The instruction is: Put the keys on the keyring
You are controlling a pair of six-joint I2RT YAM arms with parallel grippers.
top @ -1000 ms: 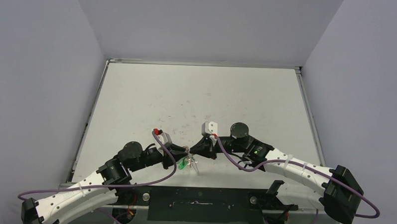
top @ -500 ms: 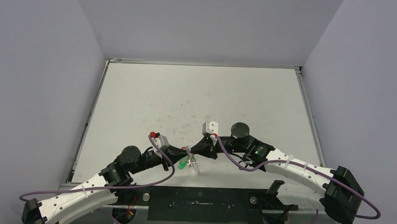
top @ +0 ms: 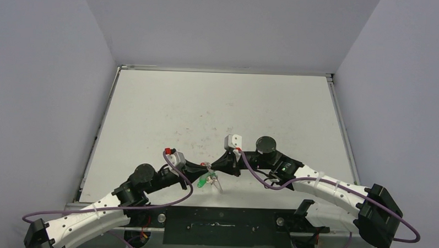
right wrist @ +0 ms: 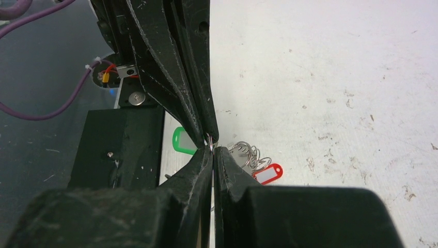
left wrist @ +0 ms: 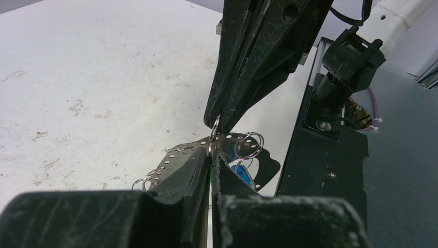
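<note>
Table [top: 218, 102]: the work was held over its near half, toward the middle.
Right gripper [left wrist: 217, 120]: jaws were closed on the keyring [left wrist: 178, 156], pinched by a small loop at its rim, probably to steady it for the other arm.
Left gripper [left wrist: 210, 160]: jaws were closed tip to tip with the right one, at the rim; exactly what was pinched could not be told.
Keyring: it was held between the two grippers, apparently off the table, roughly upright, with its span crosswise to the fingers.
Keys [top: 217, 184]: they were hung below the meeting point, long axes downward.
Tags: green [right wrist: 181, 140], red [right wrist: 268, 174] and blue [left wrist: 240, 173] were seen beneath.
</note>
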